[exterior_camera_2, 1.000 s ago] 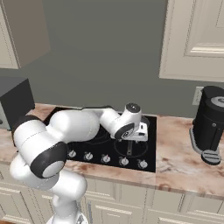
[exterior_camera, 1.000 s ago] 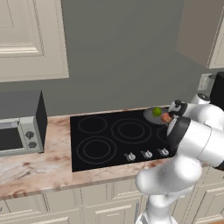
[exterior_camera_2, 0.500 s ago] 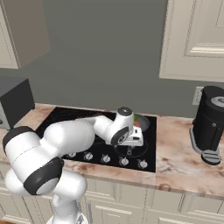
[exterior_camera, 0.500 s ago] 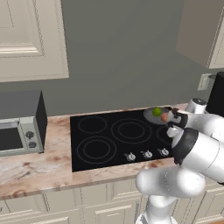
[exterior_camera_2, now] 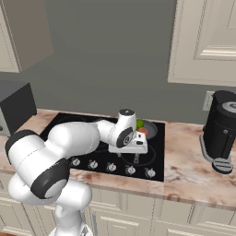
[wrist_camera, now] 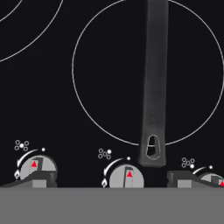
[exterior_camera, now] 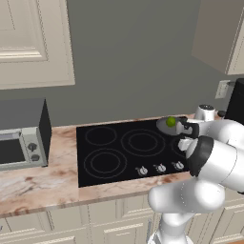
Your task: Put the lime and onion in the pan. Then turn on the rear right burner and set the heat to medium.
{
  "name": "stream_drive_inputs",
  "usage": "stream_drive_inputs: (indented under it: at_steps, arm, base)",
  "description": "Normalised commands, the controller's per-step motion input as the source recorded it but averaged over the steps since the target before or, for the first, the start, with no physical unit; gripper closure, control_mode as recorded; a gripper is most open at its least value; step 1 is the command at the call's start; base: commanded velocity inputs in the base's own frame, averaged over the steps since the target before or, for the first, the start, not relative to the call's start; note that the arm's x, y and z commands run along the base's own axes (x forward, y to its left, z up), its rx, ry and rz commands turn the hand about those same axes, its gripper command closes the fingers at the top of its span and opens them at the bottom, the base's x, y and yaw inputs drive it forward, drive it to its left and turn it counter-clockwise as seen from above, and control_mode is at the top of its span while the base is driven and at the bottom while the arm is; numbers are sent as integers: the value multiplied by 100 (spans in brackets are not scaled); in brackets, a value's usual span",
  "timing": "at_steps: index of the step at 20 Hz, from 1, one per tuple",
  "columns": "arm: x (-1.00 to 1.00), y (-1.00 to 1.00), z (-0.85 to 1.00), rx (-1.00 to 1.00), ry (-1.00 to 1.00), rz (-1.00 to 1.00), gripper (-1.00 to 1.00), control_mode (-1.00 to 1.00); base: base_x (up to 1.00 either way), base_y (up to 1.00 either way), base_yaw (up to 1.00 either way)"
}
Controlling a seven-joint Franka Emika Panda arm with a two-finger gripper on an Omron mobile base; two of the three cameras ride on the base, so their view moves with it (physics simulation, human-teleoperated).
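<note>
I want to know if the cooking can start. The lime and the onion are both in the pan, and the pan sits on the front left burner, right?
Not quite. The lime and onion are in the pan, but it sits on the rear right burner, as the right base view shows.

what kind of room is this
A home kitchen, by the look of it. A black glass cooktop with a row of knobs is set in a marble counter, a microwave stands at one end, and cream cabinets hang above.
</note>
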Motion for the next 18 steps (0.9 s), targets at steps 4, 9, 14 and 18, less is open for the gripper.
stream_drive_inputs:
  at_steps: [4, 9, 14, 18]
  arm:
    - [0, -17, 0, 1, 8, -2, -100, -100]
    - [0, -16, 0, 0, 9, -3, -100, -100]
    - [-19, -2, 0, 4, 2, 0, -100, -100]
    - [-29, 0, 0, 4, 0, 0, -100, -100]
  base:
    - [0, 0, 0]
    - [0, 0, 0]
    - [0, 0, 0]
    - [0, 0, 0]
